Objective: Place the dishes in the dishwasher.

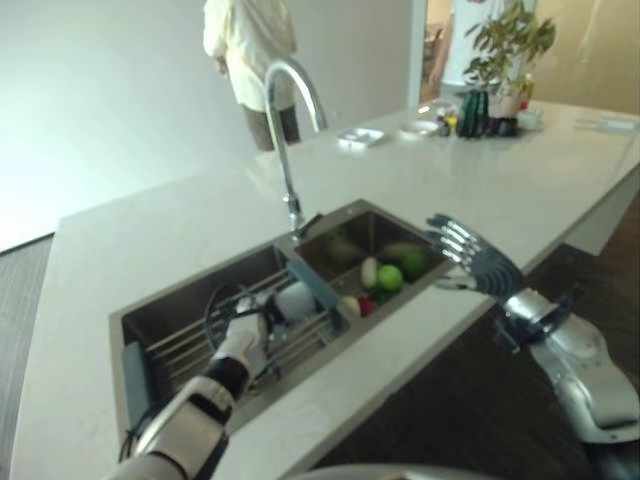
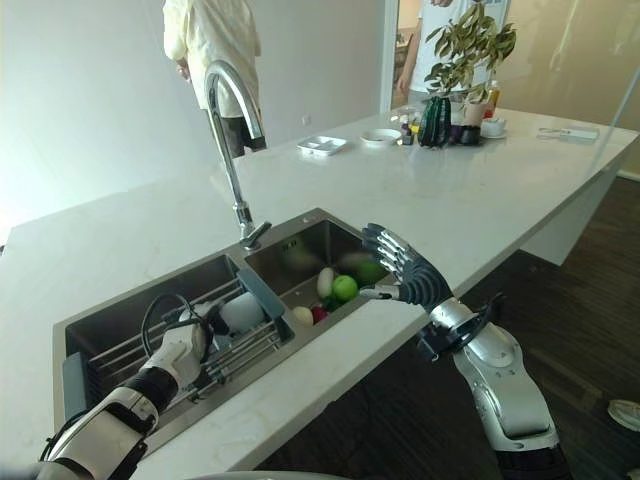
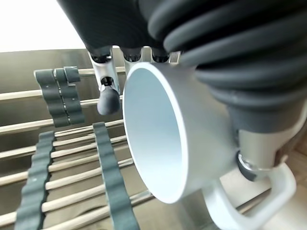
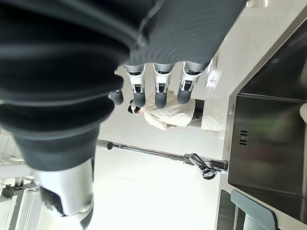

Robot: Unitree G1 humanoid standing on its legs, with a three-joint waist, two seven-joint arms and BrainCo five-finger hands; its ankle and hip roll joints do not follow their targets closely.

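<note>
While the left hand [image 1: 243, 343] grips a white mug [image 3: 163, 139] in the rack [image 3: 72, 158], the right hand [image 2: 408, 270] hovers with fingers spread

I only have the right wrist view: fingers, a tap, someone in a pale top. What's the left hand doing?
Observer: The left hand is curled round a white ceramic mug, lying in the rack of metal rods with grey ribbed strips in the sink's left basin.
Operator: Which way is the mug turned?
Observer: On its side, with the mouth open to the left wrist camera and the handle sticking out past the hand.
Operator: Where's my right hand relative to the sink?
Observer: The right hand hangs open above the counter's front edge by the right basin, which holds a green apple and other produce.
</note>
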